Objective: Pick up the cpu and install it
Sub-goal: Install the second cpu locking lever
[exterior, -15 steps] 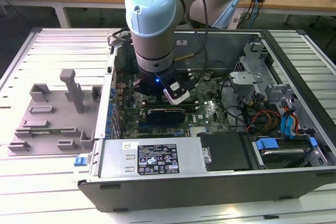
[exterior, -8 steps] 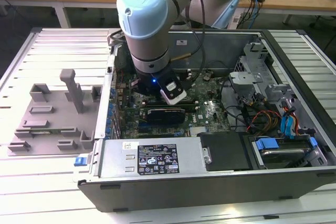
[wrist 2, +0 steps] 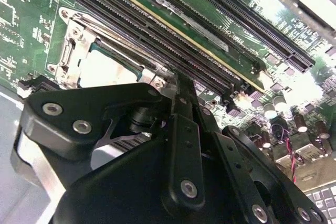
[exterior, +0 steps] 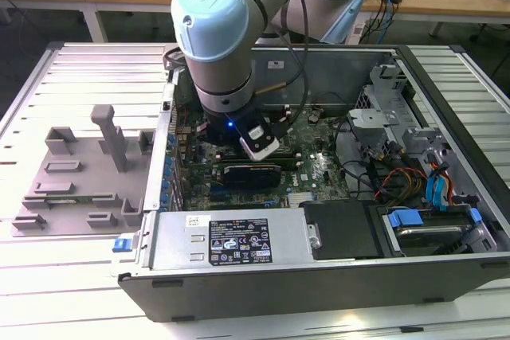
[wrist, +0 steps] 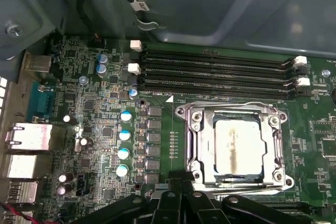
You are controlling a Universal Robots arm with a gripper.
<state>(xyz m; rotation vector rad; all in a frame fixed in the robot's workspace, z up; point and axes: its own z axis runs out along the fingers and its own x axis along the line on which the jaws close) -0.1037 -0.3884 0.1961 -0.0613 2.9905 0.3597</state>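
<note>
A slatted metal table (exterior: 48, 292) in front, wooden workbenches (exterior: 446, 1) strewn with cables (exterior: 388, 1) behind.

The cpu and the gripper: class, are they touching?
Apart. In the first wrist view the cpu sits in its socket frame; the gripper stops short of it.

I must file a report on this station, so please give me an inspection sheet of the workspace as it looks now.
Surface: slatted metal table, carrying an open computer case.
Job's things: the cpu lies inside the socket frame on the motherboard; it also shows in the second wrist view.
Clutter: grey fixture blocks on the exterior view's left.
Grippers: the gripper is just beside the socket frame, apart from the cpu, holding nothing.
Cables: a black cable along the arm; coloured wires in the case.
Surroundings: wooden benches behind.
</note>
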